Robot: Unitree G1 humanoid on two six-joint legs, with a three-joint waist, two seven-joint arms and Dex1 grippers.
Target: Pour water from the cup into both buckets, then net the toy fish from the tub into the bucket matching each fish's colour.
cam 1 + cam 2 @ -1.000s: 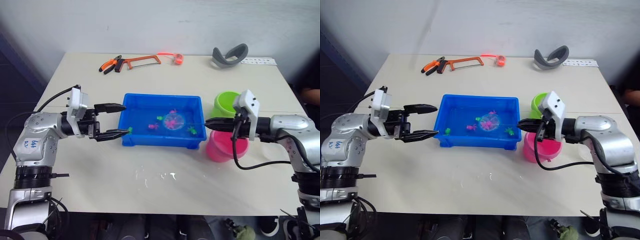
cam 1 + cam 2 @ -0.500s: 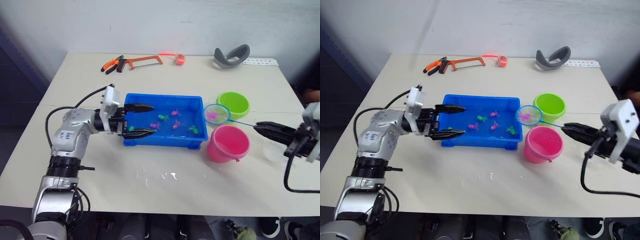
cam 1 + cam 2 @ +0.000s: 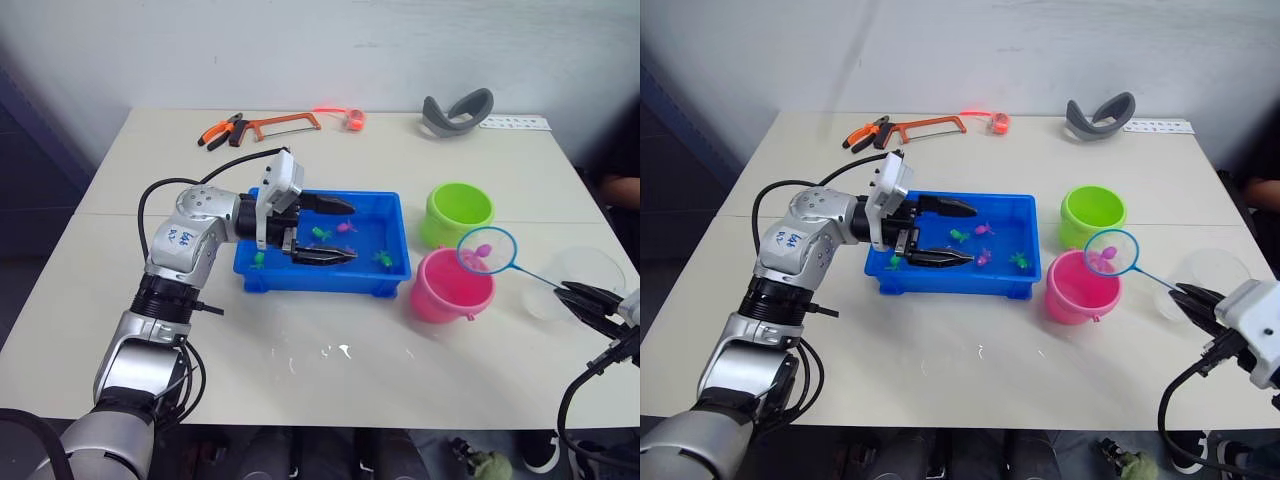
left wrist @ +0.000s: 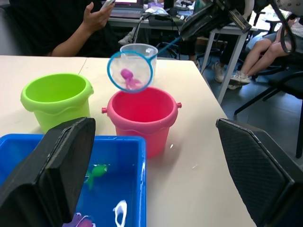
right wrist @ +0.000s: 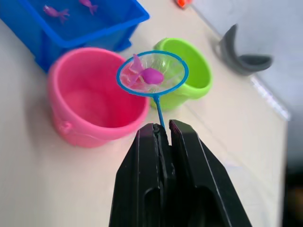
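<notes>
The blue tub (image 3: 320,281) sits mid-table with several green and pink toy fish (image 3: 383,258) in it. My left gripper (image 3: 352,232) hangs open above the tub's middle, nothing between its fingers. My right gripper (image 5: 162,128) is shut on the thin handle of the net (image 3: 496,256). The blue hoop is held above the far right rim of the pink bucket (image 3: 445,295) and carries a pink fish (image 5: 151,75). The lime green bucket (image 3: 458,212) stands just behind the pink one. The clear cup (image 3: 585,272) stands at the right, near my right gripper.
Along the table's far edge lie orange-handled pliers (image 3: 222,130), a hacksaw (image 3: 285,122), a small orange item (image 3: 352,117), a grey curved object (image 3: 458,110) and a white strip (image 3: 515,123). In the left wrist view a person (image 4: 71,23) sits beyond the table.
The net with the pink fish has moved from beside the tub to above the pink bucket, as my right arm drew back. My left gripper has moved further right over the tub.
</notes>
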